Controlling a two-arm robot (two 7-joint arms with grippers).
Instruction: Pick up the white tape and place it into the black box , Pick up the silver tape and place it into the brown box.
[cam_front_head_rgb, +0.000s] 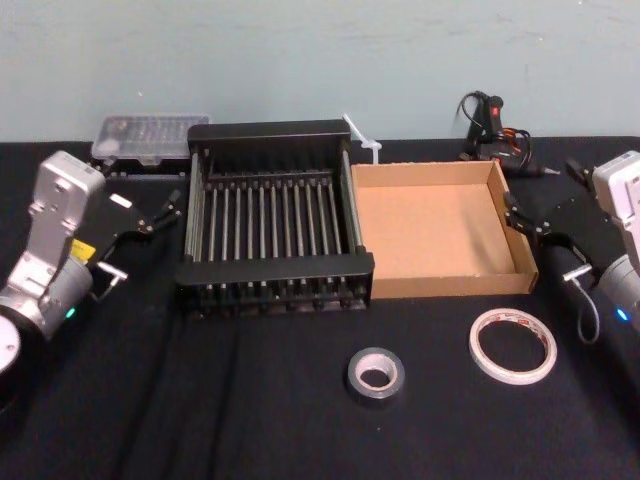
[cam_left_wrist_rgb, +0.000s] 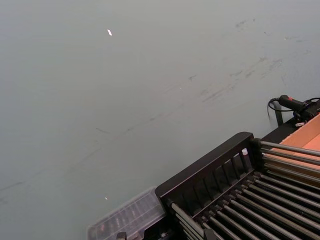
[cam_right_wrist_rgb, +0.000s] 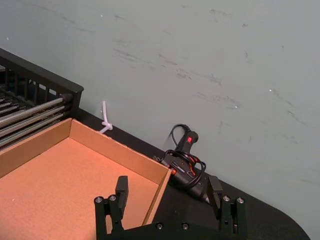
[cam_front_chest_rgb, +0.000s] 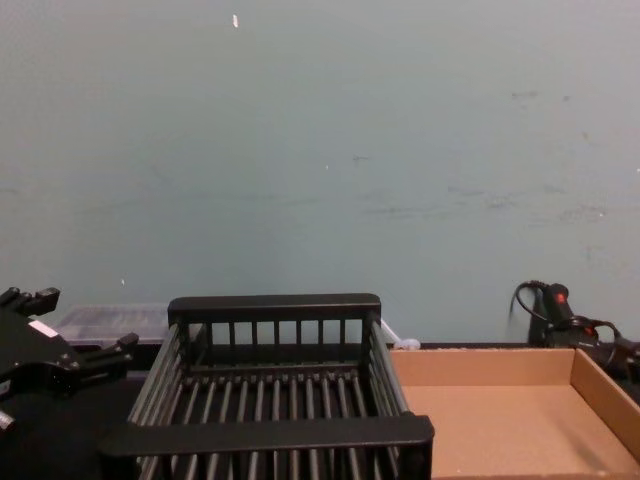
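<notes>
Near the table's front edge, white tape (cam_front_head_rgb: 513, 344) beside silver tape (cam_front_head_rgb: 376, 374).

Both tapes flat — boxes (cam_front_head_rgb: 440, 285) empty

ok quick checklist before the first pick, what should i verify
1. White tape free on the cloth, nothing on it: ok.
2. Silver tape lying flat, apart from the white tape: ok.
3. Black box holds nothing: ok.
4. Brown box holds nothing: ok.
5. Right end effector open, beside the brown box's right wall, not yet over either tape: ok.
6. Left end effector open, left of the black box: ok.
</notes>
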